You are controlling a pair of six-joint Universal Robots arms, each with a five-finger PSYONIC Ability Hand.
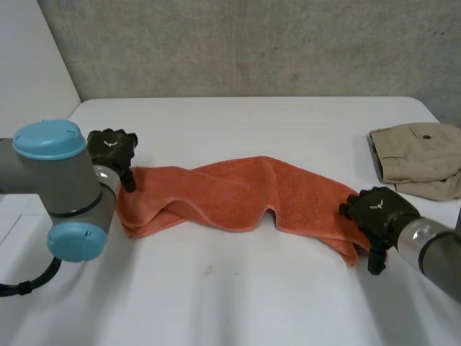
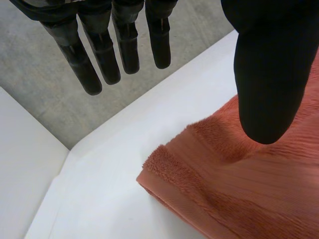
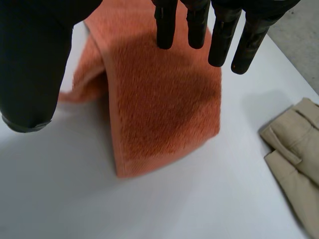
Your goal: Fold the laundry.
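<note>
Orange towel (image 1: 241, 189) lies stretched, rumpled (ends doubled over)

The towel (image 1: 238, 191) is orange terry cloth with a fuzzy pile and a flatter woven band along its hem. The bench (image 1: 216, 288) is white, smooth and matt. At three o'clock, the trousers (image 1: 418, 155) are smooth beige woven cloth. At twelve o'clock, the wall (image 1: 252, 43) is rough grey concrete.

White table (image 1: 238, 303), grey concrete wall (image 1: 252, 43) along its far edge — plain white panel (image 1: 29, 65) beside the wall
</note>
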